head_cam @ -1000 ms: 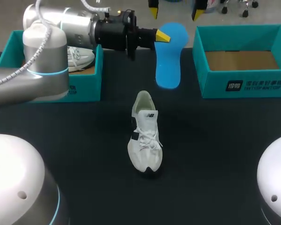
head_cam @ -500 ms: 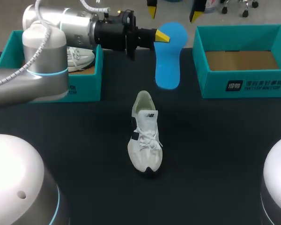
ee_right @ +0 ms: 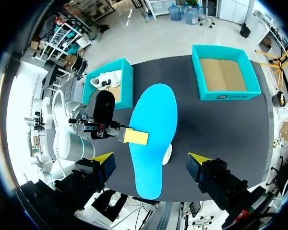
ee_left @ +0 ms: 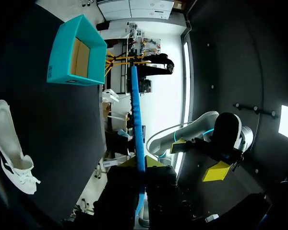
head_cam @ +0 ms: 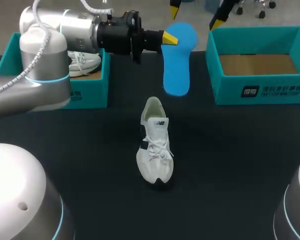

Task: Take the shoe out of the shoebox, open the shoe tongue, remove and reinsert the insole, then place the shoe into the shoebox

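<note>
Shoe [head_cam: 154, 145] set on the table [head_cam: 230, 165], its insole [head_cam: 176, 65] held in the air by the left gripper [head_cam: 169, 38].

Two teal boxes are seen at the far side of the black table: the left shoebox [head_cam: 90, 92], with a second shoe [head_cam: 85, 62] lying in it, and the right shoebox [head_cam: 280, 92], well apart from it. The white shoe is stood on its sole between them but nearer the robot, laces up, toe toward the robot. The blue insole is held clear of the table, beyond the shoe's heel. It is pinched at one long edge, with the left gripper's fingers closed on both its faces. The right gripper [ee_right: 151, 159] is spread wide above the insole, nothing gripped, neither tip touching it.
</note>
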Available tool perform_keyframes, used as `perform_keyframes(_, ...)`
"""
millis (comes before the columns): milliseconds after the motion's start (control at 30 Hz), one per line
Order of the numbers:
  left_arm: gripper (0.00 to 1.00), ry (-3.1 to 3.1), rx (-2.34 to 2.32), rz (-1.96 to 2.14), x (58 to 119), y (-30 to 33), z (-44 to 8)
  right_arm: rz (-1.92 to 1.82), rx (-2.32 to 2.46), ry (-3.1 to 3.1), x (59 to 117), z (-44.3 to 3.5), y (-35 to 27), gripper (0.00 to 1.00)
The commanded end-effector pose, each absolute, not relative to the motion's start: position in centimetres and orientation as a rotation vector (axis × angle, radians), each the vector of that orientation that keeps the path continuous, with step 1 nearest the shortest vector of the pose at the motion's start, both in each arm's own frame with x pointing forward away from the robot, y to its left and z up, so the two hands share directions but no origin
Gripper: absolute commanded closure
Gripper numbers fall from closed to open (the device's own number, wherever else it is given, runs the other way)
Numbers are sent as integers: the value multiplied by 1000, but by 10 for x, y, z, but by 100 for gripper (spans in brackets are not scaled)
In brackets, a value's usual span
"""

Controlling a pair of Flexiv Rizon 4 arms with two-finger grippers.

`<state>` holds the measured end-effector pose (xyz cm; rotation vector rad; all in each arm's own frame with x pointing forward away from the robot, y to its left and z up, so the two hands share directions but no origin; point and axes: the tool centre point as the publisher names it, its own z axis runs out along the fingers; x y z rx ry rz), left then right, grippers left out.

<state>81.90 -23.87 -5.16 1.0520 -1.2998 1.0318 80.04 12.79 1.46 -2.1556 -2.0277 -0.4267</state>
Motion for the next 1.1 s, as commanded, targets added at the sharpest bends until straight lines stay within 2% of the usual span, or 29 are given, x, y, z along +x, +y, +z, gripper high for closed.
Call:
perform_keyframes(33, 100, -1306, 1055, 1050, 815, -236, -48, -653, -2017, -1889, 799, 5, 110, 0)
perform_keyframes(533, 100, -1303, 1013, 1176, 820, -223, -40, -1020, -1710, -1581, 804, -4, 98, 0)
perform_keyframes(1100, 100, -1294, 988, 1244, 824, -220, -33, -1231, -1404, -1352, 808, -21, 91, 0)
